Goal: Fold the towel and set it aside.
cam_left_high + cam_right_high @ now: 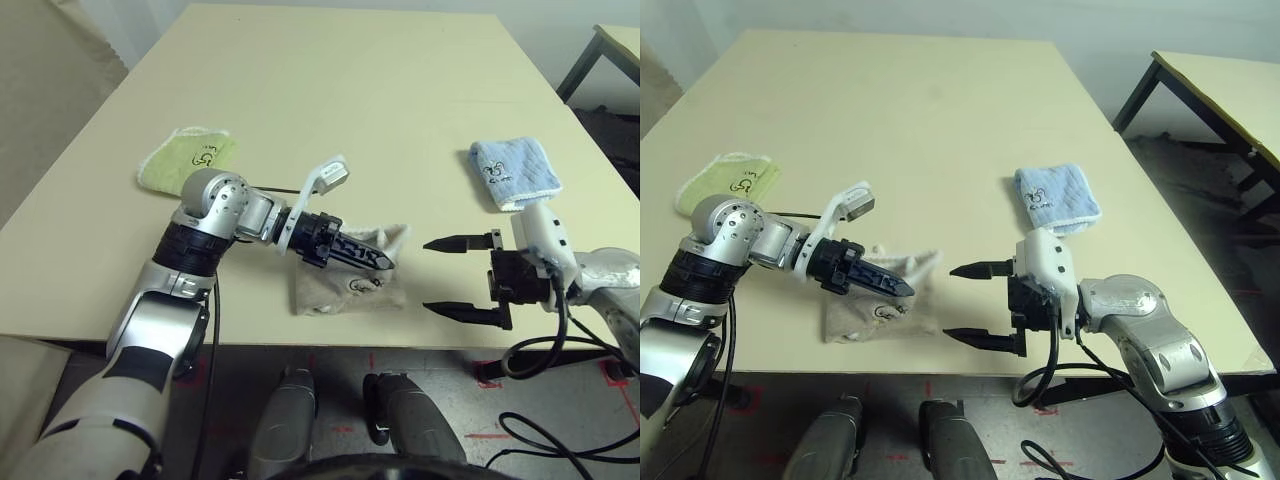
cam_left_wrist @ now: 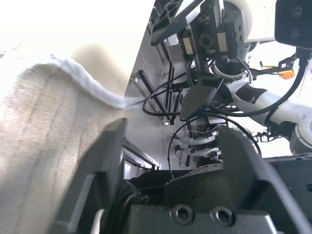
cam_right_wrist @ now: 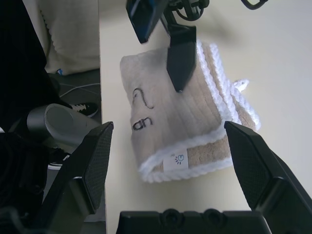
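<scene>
The towel (image 1: 345, 292) is beige with white edging and lies folded into a small thick rectangle near the table's front edge, logo and white label (image 3: 176, 161) facing up. My left gripper (image 1: 376, 259) reaches over it from the left and is open. One black finger (image 3: 181, 58) points sideways over the towel's top surface, and the cloth (image 2: 44, 146) lies beside that finger, not between the two. My right gripper (image 1: 428, 276) hangs just right of the towel, open wide and pointing at it, with nothing between its fingers.
A light green towel (image 1: 190, 158) lies folded at the left of the table (image 1: 330, 90). A light blue towel (image 1: 515, 172) lies folded at the right, behind my right gripper. Another table (image 1: 1220, 80) stands off to the right. The front edge runs just below the beige towel.
</scene>
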